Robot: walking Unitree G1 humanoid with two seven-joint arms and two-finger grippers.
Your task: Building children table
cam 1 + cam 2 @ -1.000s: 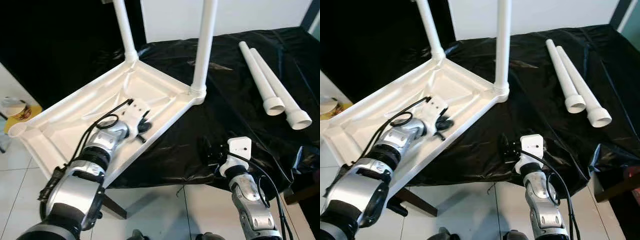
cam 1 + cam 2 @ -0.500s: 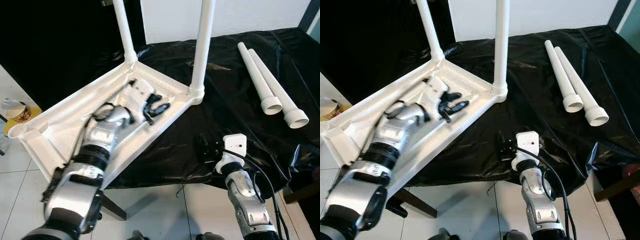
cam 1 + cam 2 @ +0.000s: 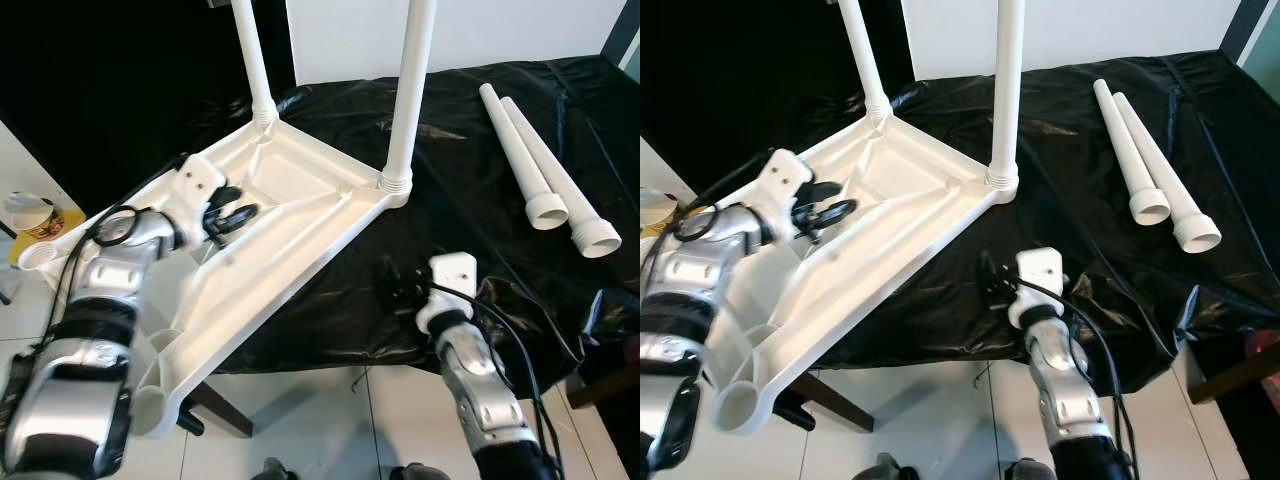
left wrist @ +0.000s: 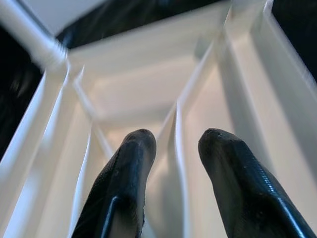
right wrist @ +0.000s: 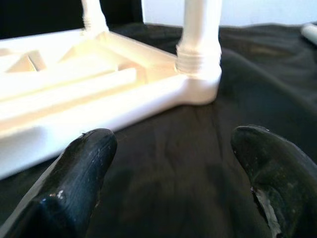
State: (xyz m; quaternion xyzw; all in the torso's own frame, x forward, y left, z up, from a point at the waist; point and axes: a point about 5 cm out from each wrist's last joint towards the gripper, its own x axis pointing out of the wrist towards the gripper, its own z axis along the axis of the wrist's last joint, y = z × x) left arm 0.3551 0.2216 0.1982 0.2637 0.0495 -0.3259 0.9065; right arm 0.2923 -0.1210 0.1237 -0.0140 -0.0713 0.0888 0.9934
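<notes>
**Little table upside down, two legs on**

Left eye view: the white table (image 3: pixel 290 215) lies upside down, half on the black desk (image 3: pixel 470 200). Two legs (image 3: pixel 408 95) stand up on it. Two loose legs (image 3: pixel 540 165) lie well apart.

Left wrist view: the left hand (image 4: pixel 174 186) is released, fingers either side of a rib.

Right wrist view: the right hand (image 5: pixel 171 186) is released above the desk.

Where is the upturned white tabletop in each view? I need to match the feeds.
Left eye view: tabletop runs from centre to lower left, overhanging the black cover.
Right eye view: same, centre to lower left.
Left wrist view: ribbed underside beyond the left gripper.
Right wrist view: rim beyond the right gripper.
Shared landmark: leg collar.
</notes>
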